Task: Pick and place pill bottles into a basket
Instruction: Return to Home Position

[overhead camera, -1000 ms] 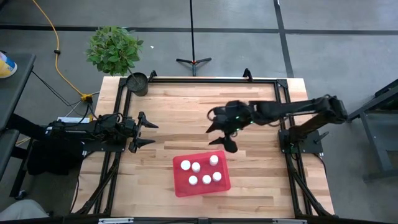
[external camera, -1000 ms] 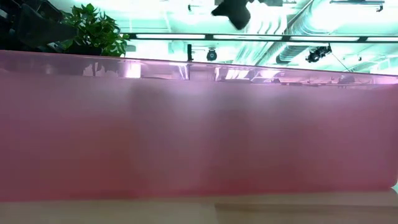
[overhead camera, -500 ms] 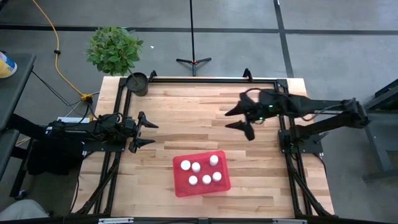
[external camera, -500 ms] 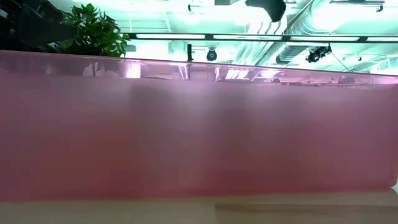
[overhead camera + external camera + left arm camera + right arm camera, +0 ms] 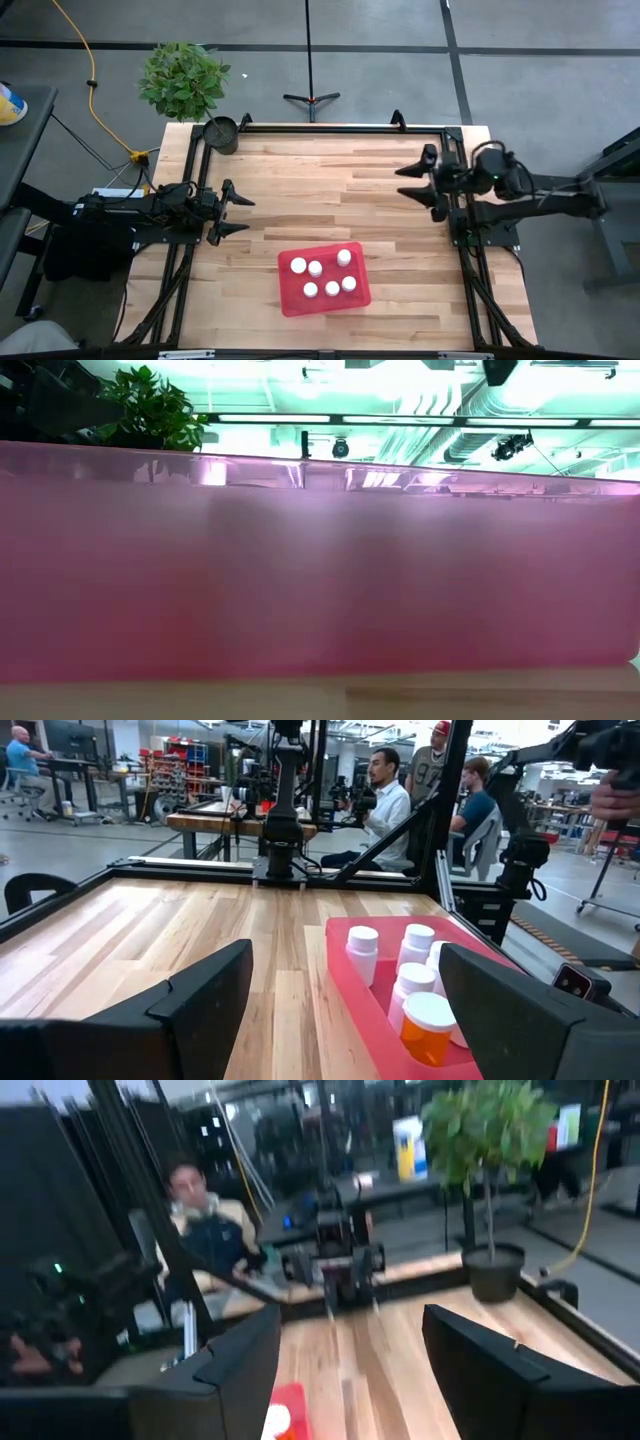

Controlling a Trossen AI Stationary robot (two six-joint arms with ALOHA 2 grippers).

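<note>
Blocking the low view, basket (image 5: 320,560), six pill bottles (image 5: 332,288) overhead

translucent red plastic basket (image 5: 322,304), matt wood-plank table (image 5: 300,190)

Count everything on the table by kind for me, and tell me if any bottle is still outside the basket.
Red basket: 1
Pill bottles, all white-capped, all inside it, none outside: 6
Potted plant at a table corner: 1
Total: 8
</note>
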